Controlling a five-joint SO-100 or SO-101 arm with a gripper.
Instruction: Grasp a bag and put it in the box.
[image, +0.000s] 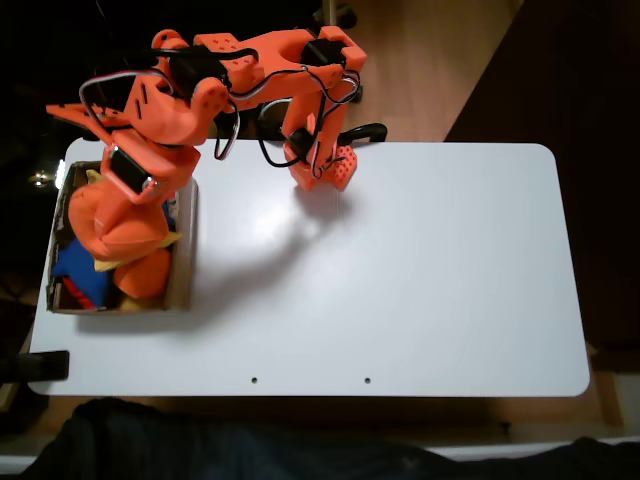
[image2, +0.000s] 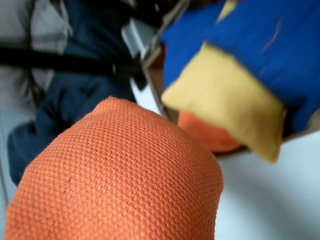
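Orange bag (image2: 120, 185) nearest the wrist lens, woven cloth across the lower left, plump and close. Rightward in that view: a yellow bag (image2: 225, 105) over a blue one (image2: 270, 45), a darker orange bag (image2: 205, 132) tucked beneath, all inside the box (image2: 159, 95). From the fixed view, box (image: 185, 245) at the table's (image: 400, 270) left edge, arm reaching over it, gripper (image: 120, 225) low above the pile with the bag (image: 105, 225) under it, seemingly carried, over the box rather than resting in it. Fingers still clamped on the cloth. Right of the box, bare white tabletop. Likely risks: box already crowded, so a drop from this height could land on the heap and roll over the low wall; pressing down could nudge the light cardboard off the table edge; cloth could snag a finger on release.
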